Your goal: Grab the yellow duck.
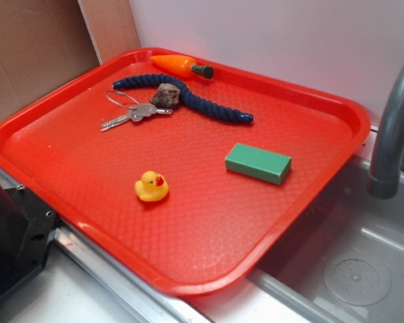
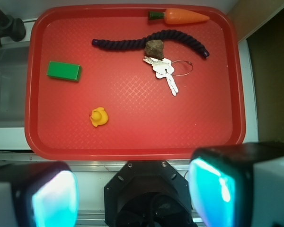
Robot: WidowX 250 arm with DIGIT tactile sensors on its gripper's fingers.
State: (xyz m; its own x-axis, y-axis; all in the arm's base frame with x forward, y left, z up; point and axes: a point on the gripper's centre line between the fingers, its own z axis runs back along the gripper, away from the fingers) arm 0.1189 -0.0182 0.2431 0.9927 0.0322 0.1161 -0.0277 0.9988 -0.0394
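The yellow duck (image 1: 151,186) (image 2: 98,117) sits alone on the red tray (image 1: 209,222) (image 2: 132,137), near its front-left part in the exterior view, beak pointing right. In the wrist view my gripper (image 2: 137,194) hangs high above the robot base, off the tray's near edge. Its two cyan pads (image 2: 54,198) stand wide apart with nothing between them. The duck lies far ahead of the fingers, a little to the left. The gripper itself does not show in the exterior view.
A green block (image 1: 258,163) (image 2: 64,71) lies on the tray. At the tray's far end are a dark blue rope (image 1: 188,97) (image 2: 151,40), a brown rock (image 1: 165,95), keys (image 1: 131,113) (image 2: 163,71) and an orange carrot (image 1: 178,65) (image 2: 182,16). A grey faucet (image 1: 394,128) and sink (image 1: 350,269) flank the tray.
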